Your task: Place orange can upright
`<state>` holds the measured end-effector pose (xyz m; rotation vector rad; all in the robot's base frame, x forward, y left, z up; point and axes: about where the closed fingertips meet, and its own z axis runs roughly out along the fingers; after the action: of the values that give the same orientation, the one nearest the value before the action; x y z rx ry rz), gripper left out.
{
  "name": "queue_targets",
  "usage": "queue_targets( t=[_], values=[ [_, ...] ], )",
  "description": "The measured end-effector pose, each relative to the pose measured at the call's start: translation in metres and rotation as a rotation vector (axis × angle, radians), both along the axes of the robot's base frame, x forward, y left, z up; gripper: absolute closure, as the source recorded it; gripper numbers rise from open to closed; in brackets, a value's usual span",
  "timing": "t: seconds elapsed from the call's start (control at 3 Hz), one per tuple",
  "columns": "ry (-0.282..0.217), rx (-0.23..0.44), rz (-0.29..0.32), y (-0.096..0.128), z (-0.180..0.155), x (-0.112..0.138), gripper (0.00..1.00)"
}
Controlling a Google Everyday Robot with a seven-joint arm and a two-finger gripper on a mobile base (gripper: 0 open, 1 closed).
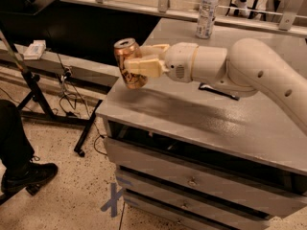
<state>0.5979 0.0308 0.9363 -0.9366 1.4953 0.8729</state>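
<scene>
The orange can [128, 63] is in the air, held over the front left corner of a grey drawer cabinet [192, 121] and clear of its top. Its long axis runs close to vertical, leaning a little, with the silver top end facing up and slightly toward the camera. The middle is partly covered by the fingers. Dark brown markings show on the copper-orange side, but no brand or word can be read.

The gripper [139, 60] reaches in from the right and grips the can across its body. Its cream fingers [149, 67] are pressed against the can's side. Behind them the pale arm [249, 68] stretches away over the cabinet top toward the right edge of the view.

Under the arm a thin edge of a flat dark wrapper [218, 90] lies on the cabinet top, mostly hidden. A clear plastic bottle [207, 11] stands upright near the far edge, well apart from the can; its label cannot be read. The cabinet front shows stacked drawers with small knobs [192, 181].

On the speckled floor in front is a blue tape cross [114, 200]. At the left are a dark trouser leg and a black shoe [29, 174].
</scene>
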Motion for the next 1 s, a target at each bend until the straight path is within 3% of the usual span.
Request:
queue_targets(
  t=[0.33, 1.0],
  values=[
    [-0.036, 0.032, -0.001, 0.0, -0.014, 0.004, 1.0],
    [-0.062, 0.073, 0.001, -0.002, -0.033, 0.008, 0.59]
  ],
)
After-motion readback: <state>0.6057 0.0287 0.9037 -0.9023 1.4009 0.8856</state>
